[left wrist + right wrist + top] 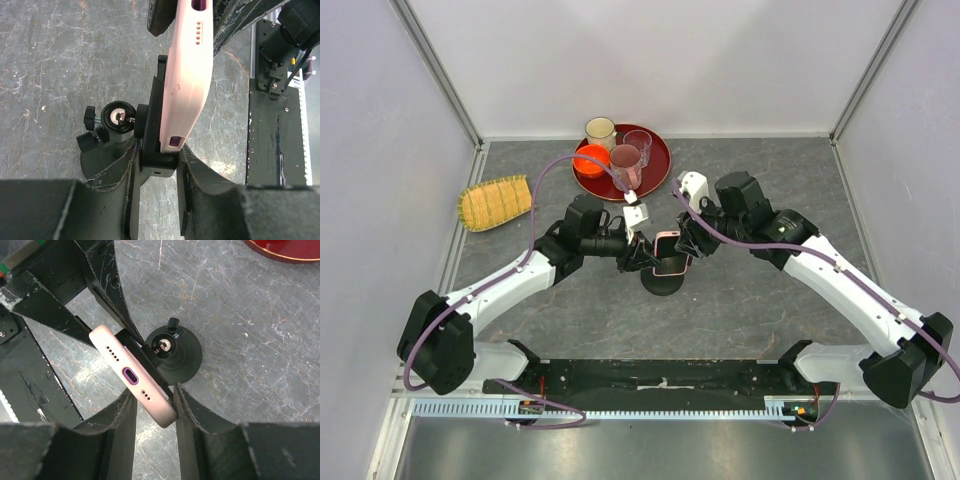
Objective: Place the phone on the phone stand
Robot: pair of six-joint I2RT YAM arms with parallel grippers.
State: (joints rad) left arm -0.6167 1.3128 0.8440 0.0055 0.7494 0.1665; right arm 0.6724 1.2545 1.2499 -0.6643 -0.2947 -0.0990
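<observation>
Grey marbled table [770, 300], pale walls [720, 60]

Both arms angled inward, left hand [640, 260] and right hand [687, 250] close together, each clamped tight.

Pink phone [185, 75]; black stand [186, 360]

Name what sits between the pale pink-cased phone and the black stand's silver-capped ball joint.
The stand's black clamp-like holder, against the phone, seen in the left wrist view.
</observation>
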